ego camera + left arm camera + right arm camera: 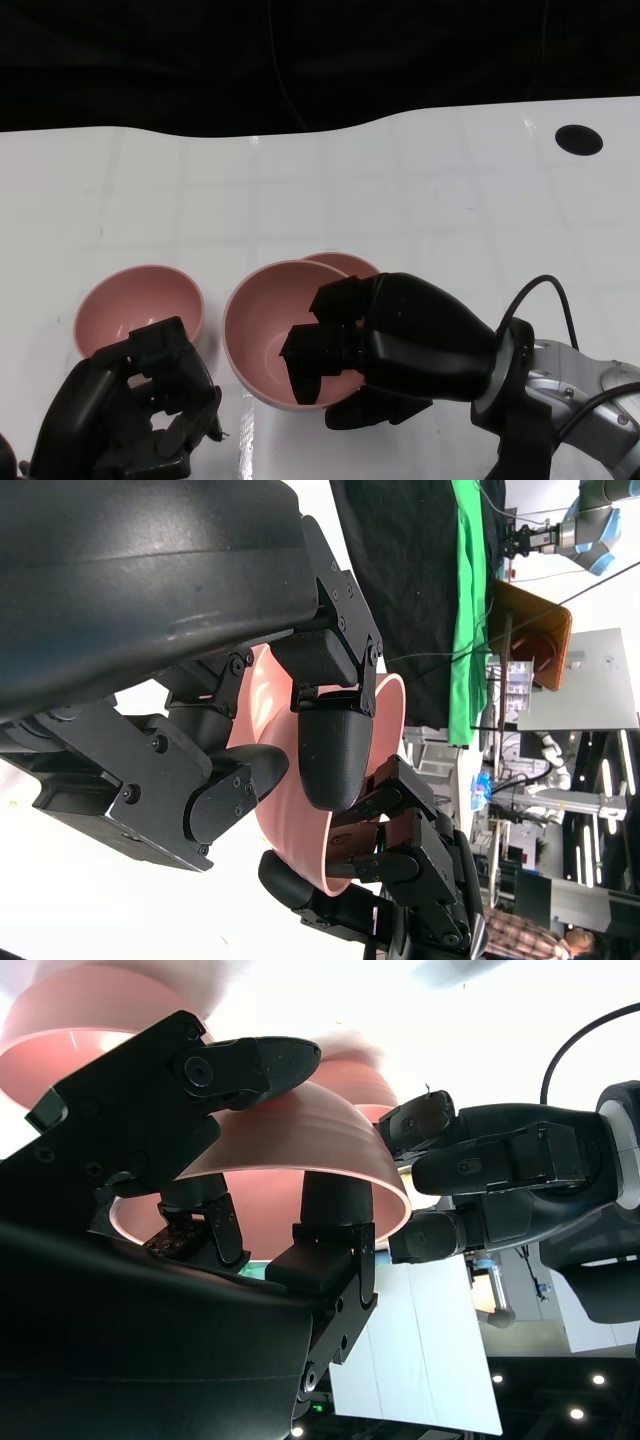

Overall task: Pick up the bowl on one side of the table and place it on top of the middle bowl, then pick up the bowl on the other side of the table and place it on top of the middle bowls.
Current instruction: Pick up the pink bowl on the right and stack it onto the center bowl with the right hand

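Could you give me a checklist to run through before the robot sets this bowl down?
1. Right hand grips the held bowl, fingers inside the rim: ok.
2. Held bowl level: not ok, it is tilted.
3. Held bowl centred over the rear bowl: cannot tell, it hides most of that bowl.
4. Left hand clear of the held bowl, holding nothing: ok.
5. Left bowl upright on the table: ok.
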You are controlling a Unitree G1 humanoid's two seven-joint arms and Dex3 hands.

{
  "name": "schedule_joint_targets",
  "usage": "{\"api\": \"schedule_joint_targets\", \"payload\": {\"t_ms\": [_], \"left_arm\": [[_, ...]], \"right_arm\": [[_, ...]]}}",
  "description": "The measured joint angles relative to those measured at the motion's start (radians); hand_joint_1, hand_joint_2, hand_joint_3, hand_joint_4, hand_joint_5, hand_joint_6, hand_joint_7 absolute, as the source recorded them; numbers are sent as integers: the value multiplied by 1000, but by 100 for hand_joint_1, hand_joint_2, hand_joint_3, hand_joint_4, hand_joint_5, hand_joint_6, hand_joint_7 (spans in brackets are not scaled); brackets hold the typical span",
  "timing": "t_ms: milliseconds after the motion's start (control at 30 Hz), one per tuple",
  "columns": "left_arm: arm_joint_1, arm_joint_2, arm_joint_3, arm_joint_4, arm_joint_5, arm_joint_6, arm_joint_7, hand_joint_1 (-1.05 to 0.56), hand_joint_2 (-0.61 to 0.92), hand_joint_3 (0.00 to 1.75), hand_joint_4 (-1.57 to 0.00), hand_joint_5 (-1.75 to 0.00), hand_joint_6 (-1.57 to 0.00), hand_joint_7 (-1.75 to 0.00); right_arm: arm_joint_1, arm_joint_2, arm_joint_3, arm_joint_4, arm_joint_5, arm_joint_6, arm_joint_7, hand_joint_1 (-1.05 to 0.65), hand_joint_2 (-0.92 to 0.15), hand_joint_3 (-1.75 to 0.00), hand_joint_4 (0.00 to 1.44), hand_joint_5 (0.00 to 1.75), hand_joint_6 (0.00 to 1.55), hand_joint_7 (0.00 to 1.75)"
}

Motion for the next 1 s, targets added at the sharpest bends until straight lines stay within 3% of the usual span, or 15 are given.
{"api": "schedule_joint_targets", "payload": {"t_ms": [667,767,900,1000], "left_arm": [[-1,-7,-3,9,22,-8,4,-3,58,113,-75,-164,-77,-143],[-5,-10,-3,23,21,-22,2,-3,57,115,-75,-164,-76,-145],[-6,-12,-3,33,20,-23,-1,-3,56,117,-75,-165,-76,-146],[-6,-13,-3,36,21,-32,-1,-3,57,117,-74,-167,-76,-147]], "right_arm": [[-39,-10,-21,14,3,6,-10,-17,-72,-52,92,175,66,163],[-73,-10,-22,46,-9,5,-32,-16,-71,-55,94,175,63,173],[-98,-12,-22,64,-16,5,-34,-15,-70,-58,93,175,62,175],[-110,-18,-19,92,-25,-13,-47,-15,-62,-73,91,175,61,175]]}}
